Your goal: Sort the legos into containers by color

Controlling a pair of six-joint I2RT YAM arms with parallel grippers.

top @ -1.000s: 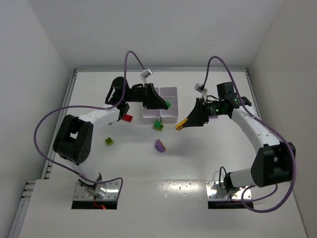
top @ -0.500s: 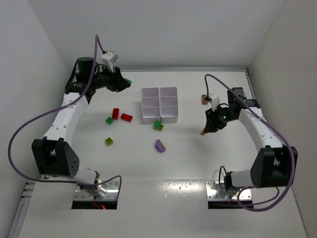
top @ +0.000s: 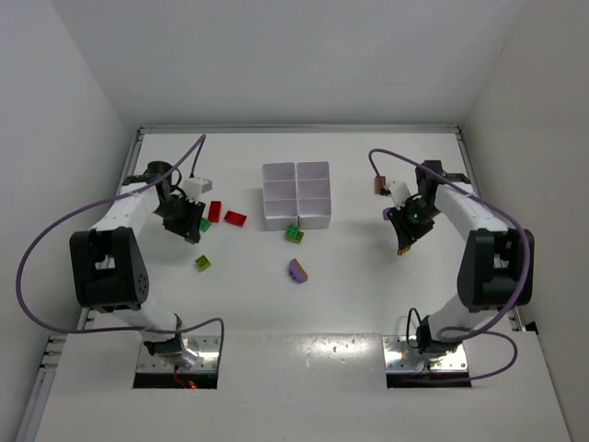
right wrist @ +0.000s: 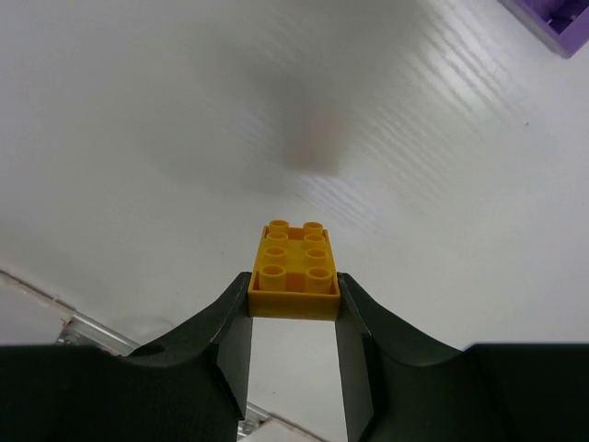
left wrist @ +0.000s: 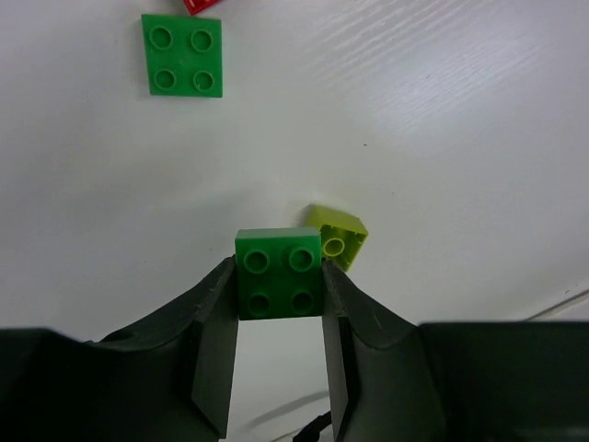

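wrist views: left tool [left wrist: 278, 287] tight on green square [left wrist: 279, 269], right tool [right wrist: 294, 293] on yellow brick [right wrist: 294, 262]

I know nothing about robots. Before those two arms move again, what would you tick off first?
1. The left gripper clamps the green brick squarely: ok.
2. The right gripper clamps the yellow brick: ok.
3. The tray has free compartments: ok, no brick shows in any.
4. Arms well apart, one on each side of the tray: ok.
5. Low route from the left gripper to the tray: not ok, the red bricks lie between, so lifting seems wise.
6. Clearance under the held bricks: ok, both are clear of the table.
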